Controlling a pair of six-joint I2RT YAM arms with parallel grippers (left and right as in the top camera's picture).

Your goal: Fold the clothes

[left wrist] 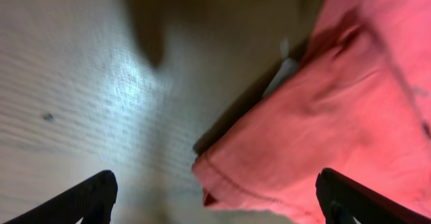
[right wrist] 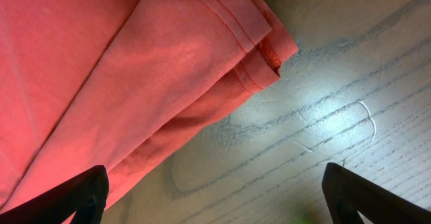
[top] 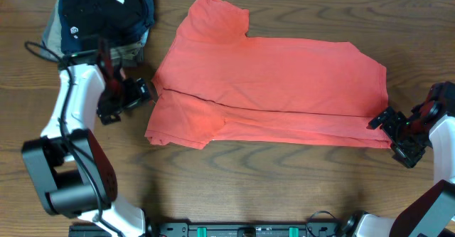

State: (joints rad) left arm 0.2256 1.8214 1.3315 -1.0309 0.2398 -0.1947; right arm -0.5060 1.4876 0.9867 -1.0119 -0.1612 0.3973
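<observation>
The coral-red clothes (top: pixel 270 80) lie flat on the wooden table, folded lengthwise, with one sleeve pointing to the back and a doubled layer along the near edge. My left gripper (top: pixel 149 92) stands open just off the shirt's left end; in the left wrist view a folded red edge (left wrist: pixel 323 130) lies below and between the wide-apart fingers (left wrist: pixel 87 198), ungripped. A small white patch (left wrist: pixel 285 70) shows at that edge. My right gripper (top: pixel 378 121) is open at the shirt's right corner. The hem corner (right wrist: pixel 262 46) lies ahead of the right gripper (right wrist: pixel 219 204), which hangs over the shirt's edge.
A stack of folded navy-black garments (top: pixel 106 9) sits at the back left on a khaki-grey piece (top: pixel 129 51), close behind my left arm. A thin cable (top: pixel 39 50) loops at the left. The arms' bases (top: pixel 249 230) line the front edge.
</observation>
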